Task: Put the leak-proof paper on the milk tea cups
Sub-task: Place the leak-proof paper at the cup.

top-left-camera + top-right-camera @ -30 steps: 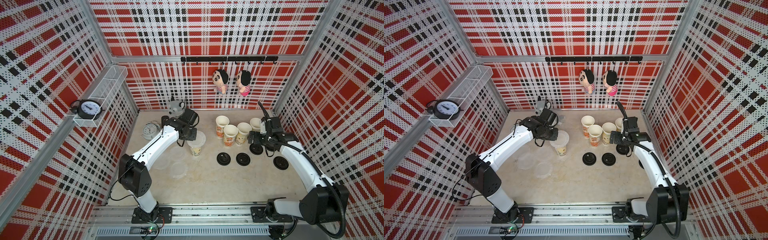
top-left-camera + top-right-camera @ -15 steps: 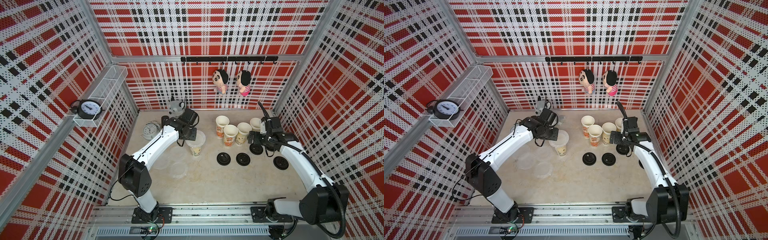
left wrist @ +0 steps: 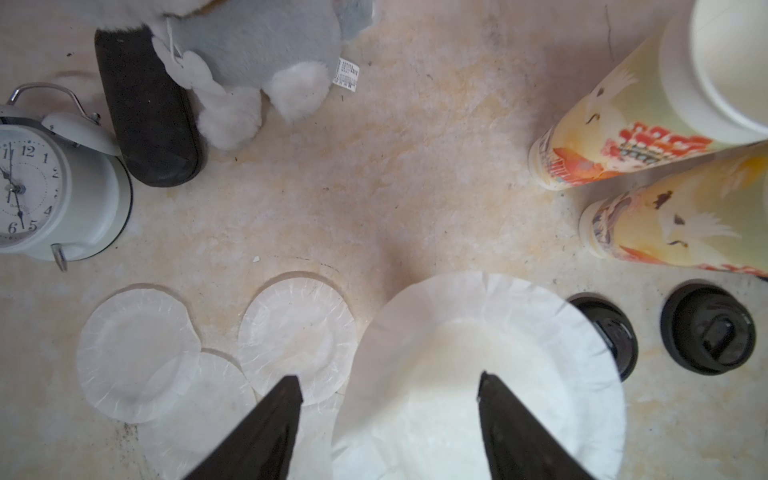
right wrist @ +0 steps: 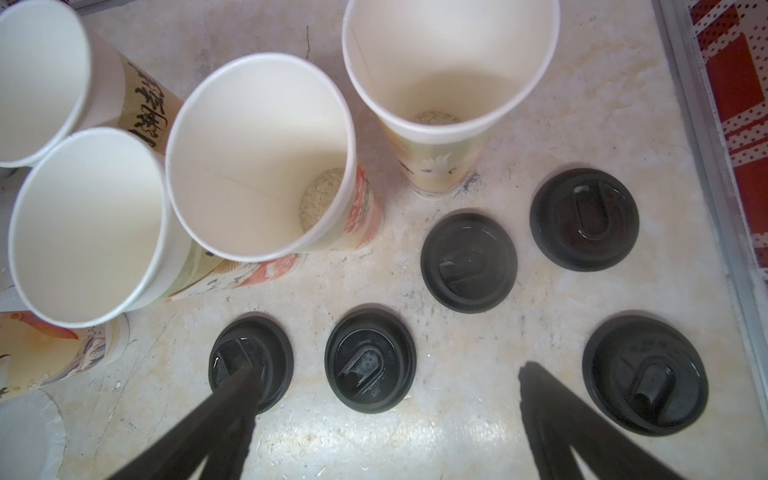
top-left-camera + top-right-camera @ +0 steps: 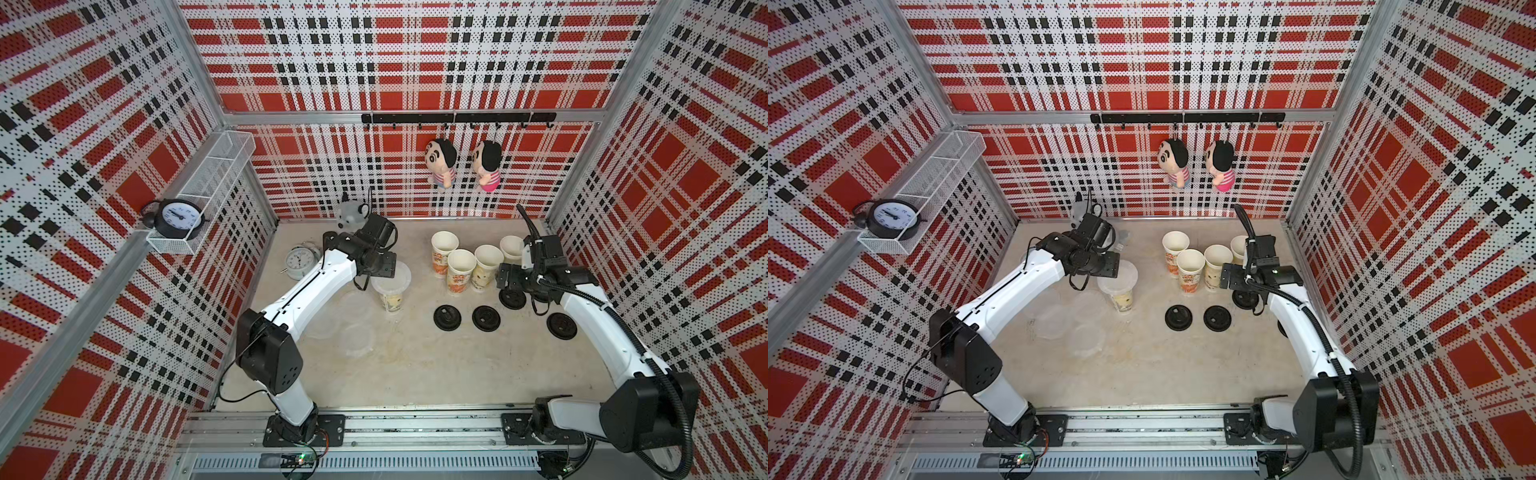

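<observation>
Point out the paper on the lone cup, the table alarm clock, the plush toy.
Paper (image 3: 457, 353): left wrist view, middle.
Alarm clock (image 5: 300, 261): in a top view, dial.
Plush toy (image 3: 257, 37): left wrist view, body.

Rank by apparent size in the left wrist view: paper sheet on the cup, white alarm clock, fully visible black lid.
Largest: paper sheet on the cup, though nearest the camera.
Then: white alarm clock, partly cropped.
Smallest: black lid.

In the left wrist view, leak-proof paper (image 3: 478, 332) hides 1 cup (image 5: 392, 302).
</observation>
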Robot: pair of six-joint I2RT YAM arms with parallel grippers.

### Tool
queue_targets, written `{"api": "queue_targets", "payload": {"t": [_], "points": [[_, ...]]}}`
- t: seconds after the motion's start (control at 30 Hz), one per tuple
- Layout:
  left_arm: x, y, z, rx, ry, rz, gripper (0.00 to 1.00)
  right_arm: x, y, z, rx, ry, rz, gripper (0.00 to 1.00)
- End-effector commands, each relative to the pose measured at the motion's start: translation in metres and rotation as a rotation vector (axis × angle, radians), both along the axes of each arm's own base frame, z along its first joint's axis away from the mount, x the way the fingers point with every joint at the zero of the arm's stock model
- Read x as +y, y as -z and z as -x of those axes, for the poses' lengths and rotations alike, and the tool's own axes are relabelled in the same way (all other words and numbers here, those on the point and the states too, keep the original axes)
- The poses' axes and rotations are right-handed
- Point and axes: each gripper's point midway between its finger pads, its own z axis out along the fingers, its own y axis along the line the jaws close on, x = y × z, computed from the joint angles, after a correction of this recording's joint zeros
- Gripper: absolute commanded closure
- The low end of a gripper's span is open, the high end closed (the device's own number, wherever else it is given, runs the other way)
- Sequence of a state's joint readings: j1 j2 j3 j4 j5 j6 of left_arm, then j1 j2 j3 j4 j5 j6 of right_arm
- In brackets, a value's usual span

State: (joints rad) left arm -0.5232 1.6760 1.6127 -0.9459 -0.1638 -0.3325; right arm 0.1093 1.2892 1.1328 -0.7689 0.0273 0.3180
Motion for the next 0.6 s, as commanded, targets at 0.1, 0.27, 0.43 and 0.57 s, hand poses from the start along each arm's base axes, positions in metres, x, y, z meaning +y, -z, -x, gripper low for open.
{"api": "queue_targets", "payload": {"t": [0.1, 0.27, 0.43, 0.57], "points": [[0.002, -0.087, -0.009, -0.245, -0.007, 0.154, 0.21, -0.029, 0.004, 0.021, 0.055, 0.136, 0.021, 0.0], [0.009, -0.128, -0.006, -0.383, 0.003, 0.27, 0.07, -0.07, 0.007, 0.033, 0.094, 0.291, -0.002, 0.0], [0.016, -0.131, -0.005, -0.416, 0.01, 0.324, 0.02, -0.058, 0.014, 0.036, 0.14, 0.232, -0.086, 0.0], [0.023, -0.126, -0.004, -0.429, 0.009, 0.336, 0.02, -0.032, 0.012, 0.046, 0.14, 0.142, -0.07, 0.0]]}}
